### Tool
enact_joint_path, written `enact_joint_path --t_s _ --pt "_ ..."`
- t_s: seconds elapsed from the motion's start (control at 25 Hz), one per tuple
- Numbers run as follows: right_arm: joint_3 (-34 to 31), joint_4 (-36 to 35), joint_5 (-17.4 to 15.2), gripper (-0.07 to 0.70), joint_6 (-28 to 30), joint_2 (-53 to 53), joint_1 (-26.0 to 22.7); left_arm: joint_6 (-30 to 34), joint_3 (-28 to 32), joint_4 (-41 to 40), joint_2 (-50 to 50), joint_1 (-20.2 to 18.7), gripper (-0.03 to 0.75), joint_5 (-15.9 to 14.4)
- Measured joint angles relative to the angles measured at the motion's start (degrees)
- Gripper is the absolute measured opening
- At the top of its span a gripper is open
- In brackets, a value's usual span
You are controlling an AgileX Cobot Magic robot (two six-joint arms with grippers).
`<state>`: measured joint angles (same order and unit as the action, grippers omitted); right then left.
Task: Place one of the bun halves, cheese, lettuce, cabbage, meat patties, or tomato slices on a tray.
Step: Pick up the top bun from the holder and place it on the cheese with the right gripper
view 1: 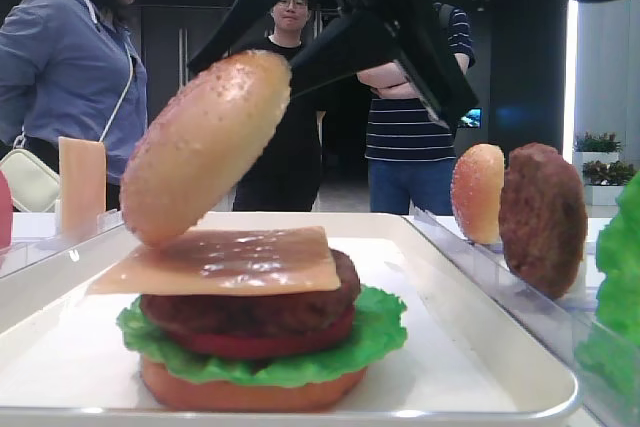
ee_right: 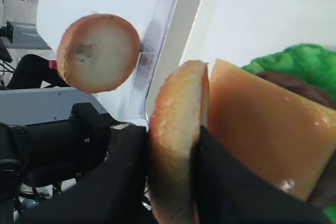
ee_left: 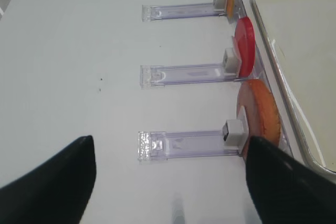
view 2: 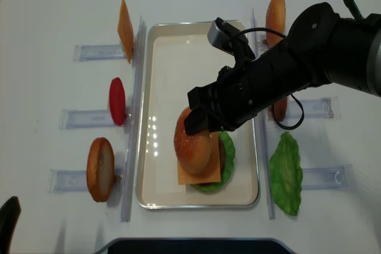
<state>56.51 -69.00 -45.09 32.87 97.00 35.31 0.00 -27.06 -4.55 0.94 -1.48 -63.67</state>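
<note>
We see the right gripper (view 2: 199, 122) clamped on a bun half (view 2: 193, 141), its dark fingers (ee_right: 220, 182) pressing both faces of the bun. The bun hangs tilted over the stack on the tray (view 2: 172, 57), its lower edge touching or just above the cheese (view 2: 199, 175); we cannot tell which. Under the cheese lie a meat patty (view 1: 250, 309), a tomato slice (view 1: 260, 344), lettuce (view 2: 228, 153) and a bottom bun (view 1: 250, 392). The stack sits toward the near right of the tray; the far half and left strip of the tray floor lie bare, and the raised rim runs just right of the stack.

On the left, a cheese slice (view 2: 125, 22), a tomato disc (view 2: 117, 100) and another bun half (view 2: 100, 169) stand on edge in clear holders (ee_left: 184, 144) beside the tray's left rim. On the right stand a bun (view 2: 275, 11) and a loose lettuce leaf (view 2: 286, 173).

The left gripper (ee_left: 168, 182) hovers over bare table (ee_left: 79, 66) left of the holders, fingers well apart.
</note>
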Motion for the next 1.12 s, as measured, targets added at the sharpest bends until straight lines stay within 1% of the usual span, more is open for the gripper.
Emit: enact_joint_path --t_s 0.28,0.76,0.84,1.0,1.12 --pt "0.0 -0.9 -0.7 0.218 0.7 1.4 -0.4 0.0 0.0 0.0 0.0 0.0 0.693 0.0" --pt "0.0 -0.9 -0.4 0.218 0.5 1.4 -0.5 0.0 0.0 0.0 0.0 0.0 0.693 0.0" --pt "0.0 -0.8 -0.3 0.239 0.5 1.4 -0.5 0.0 0.0 0.0 0.0 0.0 0.693 0.0" --pt "0.0 -0.6 0.1 0.313 0.5 1.4 -0.5 0.0 0.0 0.0 0.0 0.0 0.693 0.0" --pt "0.0 -0.1 0.1 0.341 0.5 1.4 -0.5 0.0 0.0 0.0 0.0 0.0 0.693 0.0"
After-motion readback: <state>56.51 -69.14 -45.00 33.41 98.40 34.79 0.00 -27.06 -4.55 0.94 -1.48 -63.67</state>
